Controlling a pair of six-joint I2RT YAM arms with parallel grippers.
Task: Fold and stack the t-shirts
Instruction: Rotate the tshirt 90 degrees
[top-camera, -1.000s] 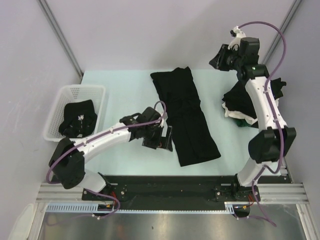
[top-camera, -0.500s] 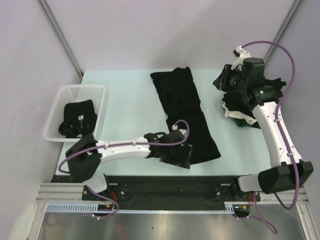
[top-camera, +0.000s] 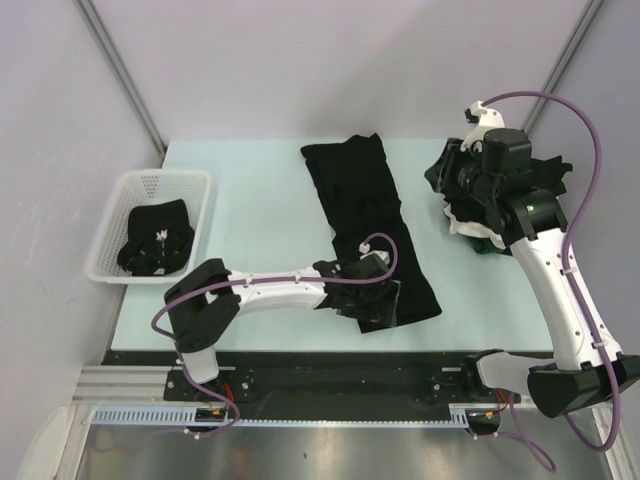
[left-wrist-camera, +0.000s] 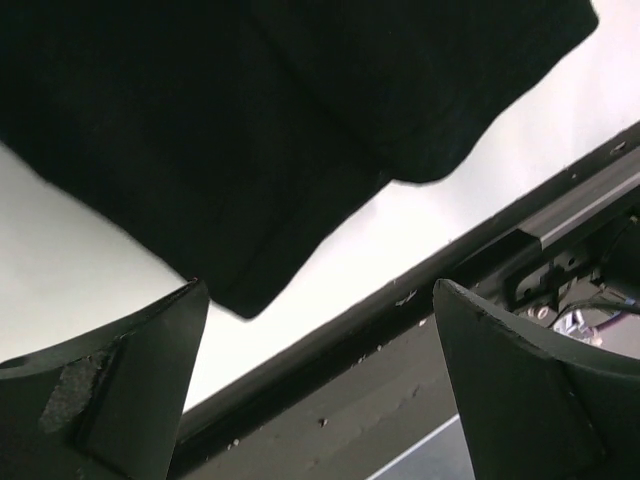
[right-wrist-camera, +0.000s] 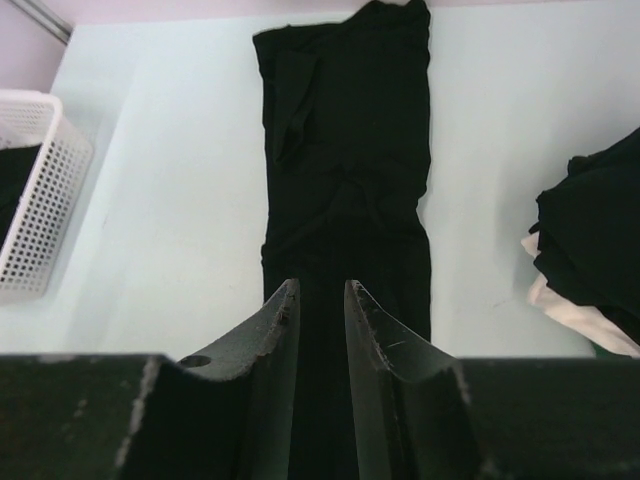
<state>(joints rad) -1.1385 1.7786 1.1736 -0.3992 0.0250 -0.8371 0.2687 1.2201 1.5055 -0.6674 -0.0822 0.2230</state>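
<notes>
The job looks roughly midway. At the worktop's (top-camera: 250, 200) 6 o'clock edge, the left hand (top-camera: 375, 303) sits over the near hem of a long black t-shirt (top-camera: 365, 215). Its fingers (left-wrist-camera: 130, 390) are spread wide and grip nothing, with the hem just beyond their tips. That shirt is already folded into a narrow strip running toward 12 o'clock, so it likely needs cross folds next.

At 9 o'clock, a white mesh basket (top-camera: 150, 178) holds one crumpled black shirt (top-camera: 155, 238), not yet folded.

Out at 2 o'clock lies a pile of t-shirts (right-wrist-camera: 595, 230), black over white and green. The right hand (right-wrist-camera: 318, 290) hovers beside it, fingers nearly together with a slim empty gap.
</notes>
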